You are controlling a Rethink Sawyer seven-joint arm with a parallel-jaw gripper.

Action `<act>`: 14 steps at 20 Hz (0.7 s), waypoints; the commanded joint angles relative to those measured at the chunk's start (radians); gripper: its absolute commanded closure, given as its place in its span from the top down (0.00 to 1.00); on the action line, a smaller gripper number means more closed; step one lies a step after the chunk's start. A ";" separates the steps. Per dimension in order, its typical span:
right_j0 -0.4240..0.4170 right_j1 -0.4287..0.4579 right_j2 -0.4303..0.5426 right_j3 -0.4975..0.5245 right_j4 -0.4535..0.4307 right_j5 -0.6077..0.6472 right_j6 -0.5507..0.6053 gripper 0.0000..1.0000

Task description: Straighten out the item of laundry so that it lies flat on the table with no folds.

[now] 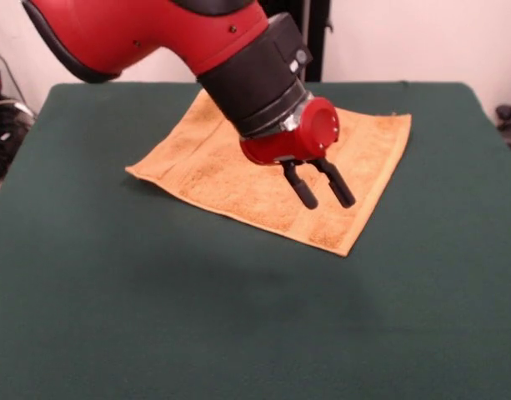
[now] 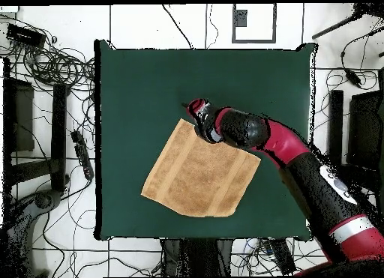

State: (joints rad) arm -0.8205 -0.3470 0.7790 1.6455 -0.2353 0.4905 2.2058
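The item of laundry [image 1: 238, 171] is an orange-tan towel spread flat on the dark green table [image 1: 238, 317], with a woven band along its near right edge. In the overhead view the towel [image 2: 196, 174] sits as a tilted square near the table's [image 2: 135, 88] middle. My gripper [image 1: 325, 193] hangs just above the towel's near corner area, its two black fingers apart and nothing between them. From above, the gripper [image 2: 196, 119] sits at the towel's upper corner. The arm hides part of the towel's far side.
Cables [image 2: 52, 65] and dark equipment [image 2: 19, 114] lie on the floor around the table. The arm [image 2: 300, 159] reaches in from the lower right of the overhead view across the table's right portion.
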 commanded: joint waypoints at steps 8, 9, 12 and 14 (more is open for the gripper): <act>0.017 0.176 -0.035 -0.042 -0.135 -0.035 -0.116 1.00; 0.014 0.189 -0.033 -0.051 -0.139 -0.032 -0.122 1.00; 0.026 0.215 -0.052 -0.088 -0.164 -0.023 -0.123 1.00; 0.040 0.232 -0.069 -0.115 -0.190 -0.029 -0.123 1.00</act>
State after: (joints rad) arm -0.8293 -0.1831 0.7752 1.6300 -0.3568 0.4903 2.2058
